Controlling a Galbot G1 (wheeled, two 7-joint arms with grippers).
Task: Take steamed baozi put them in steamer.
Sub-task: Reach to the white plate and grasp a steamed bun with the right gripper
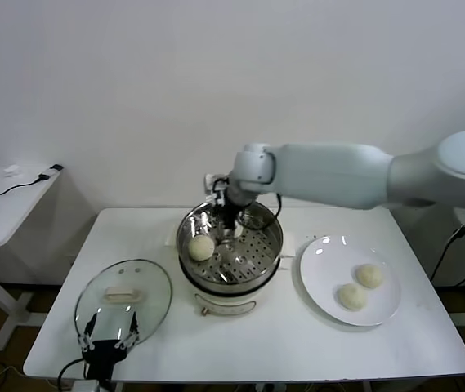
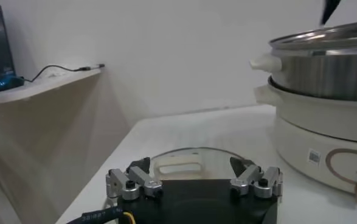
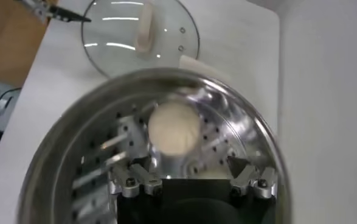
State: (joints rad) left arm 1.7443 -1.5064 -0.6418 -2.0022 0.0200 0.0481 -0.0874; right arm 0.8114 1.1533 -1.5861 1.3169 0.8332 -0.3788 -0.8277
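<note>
The steamer stands mid-table, a steel pot with a perforated tray on a cream base. One baozi lies on the tray's left side and also shows in the right wrist view. Two more baozi lie on the white plate to the right. My right gripper is above the pot toward its back and open. A pale patch sits low between its fingers, and I cannot tell what it is. My left gripper is parked open at the front left.
The glass lid with its cream handle lies flat on the table, left of the steamer and just beyond my left gripper. A side table with cables stands at the far left. The wall runs behind the table.
</note>
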